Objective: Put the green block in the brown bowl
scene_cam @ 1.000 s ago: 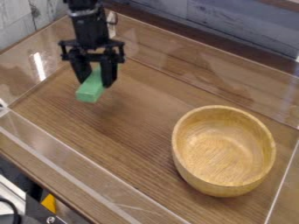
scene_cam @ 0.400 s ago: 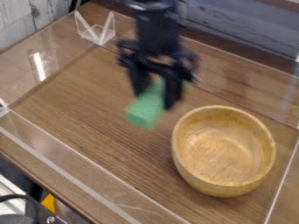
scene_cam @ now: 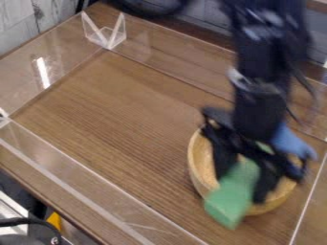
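Gripper (scene_cam: 243, 184) pointing down over brown bowl (scene_cam: 202, 165), image blurred. Jaws clamped on green block (scene_cam: 232, 199), held clear of tabletop (scene_cam: 115, 115). Block hangs over bowl's near rim, partly covering it. Arm hides most of bowl's hollow. Clear plastic stand (scene_cam: 102, 31) far beyond bowl, near tabletop's back edge.
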{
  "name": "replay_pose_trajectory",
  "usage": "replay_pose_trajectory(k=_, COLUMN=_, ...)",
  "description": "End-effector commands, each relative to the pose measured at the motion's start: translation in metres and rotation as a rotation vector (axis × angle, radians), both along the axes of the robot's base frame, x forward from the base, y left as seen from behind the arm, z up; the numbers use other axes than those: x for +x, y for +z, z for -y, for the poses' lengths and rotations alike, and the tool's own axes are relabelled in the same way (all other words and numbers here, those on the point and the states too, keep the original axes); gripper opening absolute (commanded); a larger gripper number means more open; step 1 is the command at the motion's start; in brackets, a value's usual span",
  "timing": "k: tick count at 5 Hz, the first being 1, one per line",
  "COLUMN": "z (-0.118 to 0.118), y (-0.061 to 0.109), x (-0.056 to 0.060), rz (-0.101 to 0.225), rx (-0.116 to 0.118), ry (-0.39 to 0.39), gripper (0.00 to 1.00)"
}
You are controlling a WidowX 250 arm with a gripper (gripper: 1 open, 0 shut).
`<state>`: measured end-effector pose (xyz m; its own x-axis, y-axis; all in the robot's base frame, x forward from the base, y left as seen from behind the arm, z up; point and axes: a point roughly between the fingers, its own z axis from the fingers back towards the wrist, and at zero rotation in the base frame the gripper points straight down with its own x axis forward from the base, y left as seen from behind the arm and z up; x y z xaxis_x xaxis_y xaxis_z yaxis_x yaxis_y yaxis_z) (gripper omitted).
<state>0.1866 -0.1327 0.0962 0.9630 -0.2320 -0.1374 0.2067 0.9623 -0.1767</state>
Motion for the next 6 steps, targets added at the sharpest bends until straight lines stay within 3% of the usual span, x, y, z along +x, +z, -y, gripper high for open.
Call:
replay_pose_trajectory(k=1, z=-0.029, y=0.033, x=0.016, rz=0.104, rx=-0.018, ry=0.015, gripper=0.0)
replay_pose_trajectory(k=2, z=-0.06, y=0.048, x=0.024, rz=0.153, rx=-0.027, ry=0.032, gripper=0.0)
replay_pose_trajectory(k=3, z=-0.05, y=0.032, x=0.019, rz=0.164, rx=-0.022, ry=-0.047, gripper=0.0)
replay_pose_trajectory(k=6, z=-0.016, y=0.003, x=0.026, rz=0.198, rx=0.002, ry=-0.015, gripper=0.0)
